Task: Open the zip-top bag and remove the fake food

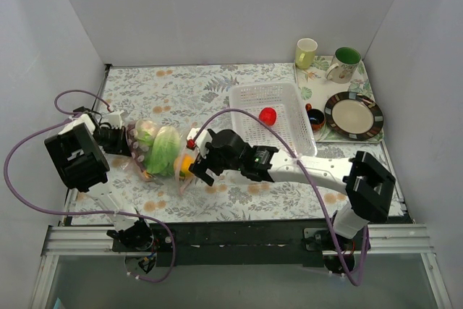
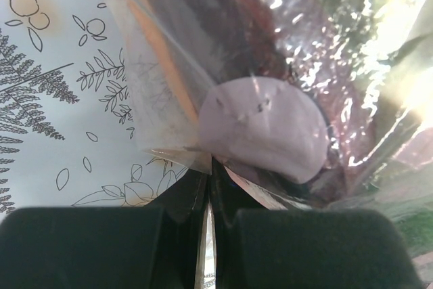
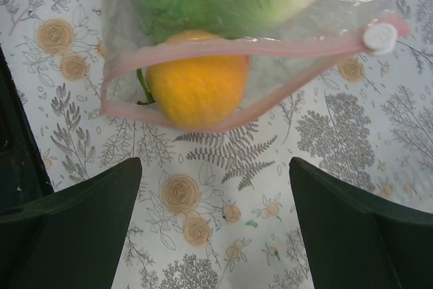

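Note:
The clear zip-top bag (image 1: pixel 155 151) lies on the patterned cloth at the left, its pink zip mouth (image 3: pixel 223 49) open toward my right gripper. Inside it I see green lettuce (image 1: pixel 165 146), a whitish piece (image 1: pixel 145 133) and an orange-yellow fruit (image 3: pixel 197 86) sitting in the mouth. A red round piece (image 1: pixel 268 114) lies in the white basket (image 1: pixel 289 99). My left gripper (image 2: pixel 210 181) is shut on the bag's far end (image 2: pixel 270 99). My right gripper (image 3: pixel 215 187) is open and empty just short of the mouth.
The white perforated basket stands at centre right. A tray at the back right holds two mugs (image 1: pixel 306 53), a small bowl (image 1: pixel 315 118) and a striped plate (image 1: pixel 354 116). White walls enclose the table.

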`<state>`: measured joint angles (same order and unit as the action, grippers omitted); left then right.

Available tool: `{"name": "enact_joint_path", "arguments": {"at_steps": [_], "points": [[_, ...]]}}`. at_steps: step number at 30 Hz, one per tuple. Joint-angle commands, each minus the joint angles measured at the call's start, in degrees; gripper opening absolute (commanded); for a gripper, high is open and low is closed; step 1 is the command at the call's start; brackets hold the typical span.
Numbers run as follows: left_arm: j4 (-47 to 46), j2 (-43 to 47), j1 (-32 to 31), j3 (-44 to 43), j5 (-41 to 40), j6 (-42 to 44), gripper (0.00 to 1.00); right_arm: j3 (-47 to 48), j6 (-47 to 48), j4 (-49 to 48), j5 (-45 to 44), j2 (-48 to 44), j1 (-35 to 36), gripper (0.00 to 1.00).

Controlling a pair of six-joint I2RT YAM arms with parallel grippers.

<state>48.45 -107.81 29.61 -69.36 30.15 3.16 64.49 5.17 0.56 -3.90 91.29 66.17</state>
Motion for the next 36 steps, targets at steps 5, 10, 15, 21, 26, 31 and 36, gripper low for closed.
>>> {"name": "enact_joint_path", "arguments": {"at_steps": [5,10,15,21,26,31,36], "points": [[-0.5,2.1,-2.5,-0.6,-2.1,0.2,0.0,2.2,4.3,-8.2,9.3,6.0,0.7,0.98],[0.0,3.6,-6.8,-0.5,-1.8,-1.4,0.0,4.9,5.6,-8.4,9.0,9.9,0.7,0.98],[-0.4,3.8,-9.6,0.1,-2.3,-2.1,0.0,8.1,6.2,-8.6,9.4,13.9,0.7,0.98],[-0.4,4.2,-9.7,0.5,-3.8,-1.2,0.0,7.9,4.9,-7.9,9.4,18.0,0.6,0.98],[-1.1,4.8,-9.7,1.1,-5.5,-0.3,0.0,3.8,3.4,-6.9,8.5,17.3,0.4,0.98],[-1.4,4.2,-9.3,-0.1,-6.6,-1.3,0.0,-1.4,2.7,-7.6,8.5,11.7,-0.2,0.82],[2.2,5.2,-9.0,-6.5,-4.5,-4.6,0.0,-0.9,1.5,-5.4,7.0,3.3,-0.3,0.47]]}}
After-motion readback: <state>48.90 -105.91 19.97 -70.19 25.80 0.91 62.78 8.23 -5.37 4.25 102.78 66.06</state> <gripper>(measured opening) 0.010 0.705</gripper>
